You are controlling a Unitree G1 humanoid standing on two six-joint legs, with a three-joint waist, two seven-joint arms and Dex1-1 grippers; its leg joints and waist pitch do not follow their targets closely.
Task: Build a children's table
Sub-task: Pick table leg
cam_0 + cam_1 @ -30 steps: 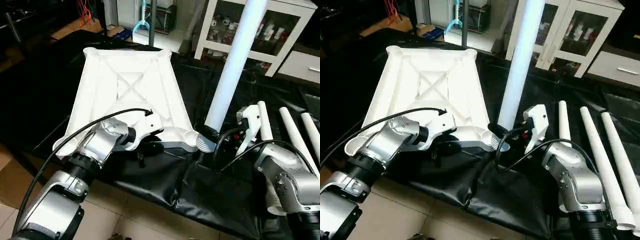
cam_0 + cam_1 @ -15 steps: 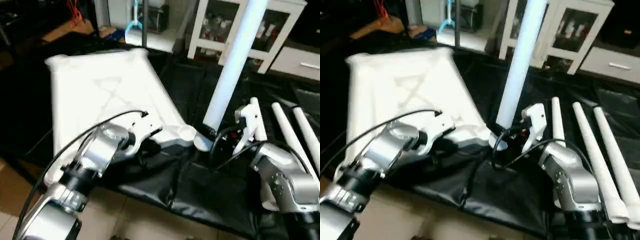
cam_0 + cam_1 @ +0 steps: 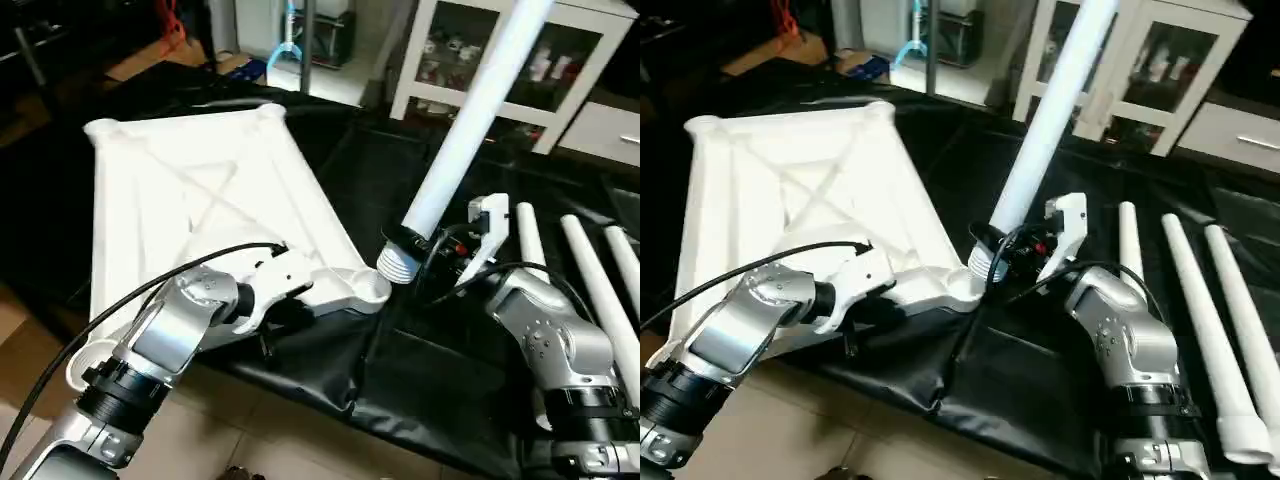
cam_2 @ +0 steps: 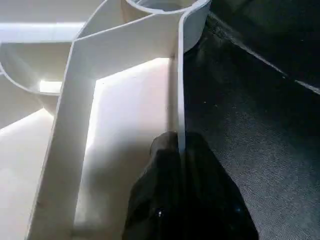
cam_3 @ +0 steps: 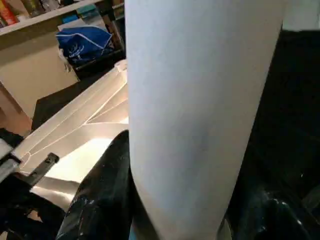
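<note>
The white plastic rectangular tabletop (image 3: 200,210) lies underside up on the black-covered work surface (image 3: 450,360), its X-shaped ribs facing the camera and its rounded corner sockets at the four corners. The left gripper (image 4: 181,150) is clamped on the thin upright side wall of the tabletop, close to the near right corner socket (image 3: 362,287); in the left wrist view its two black fingers (image 4: 160,175) sit on either side of that wall, pressed against it with no visible gap. The right gripper (image 3: 425,250) is closed around the lower end of a long tapered white tube leg (image 3: 470,125), with the fingers (image 5: 102,195) spread to the tube's width and touching it on both sides. This leg stands tilted, its upper end leaning away toward the white glass-fronted cabinet (image 3: 590,60), and its ribbed lower end (image 3: 397,265) hangs just beside and slightly above the near right corner socket, not seated in it. Three further white tube legs (image 3: 1185,290) lie side by side on the black surface to the right of the right gripper, apart from the tabletop.
</note>
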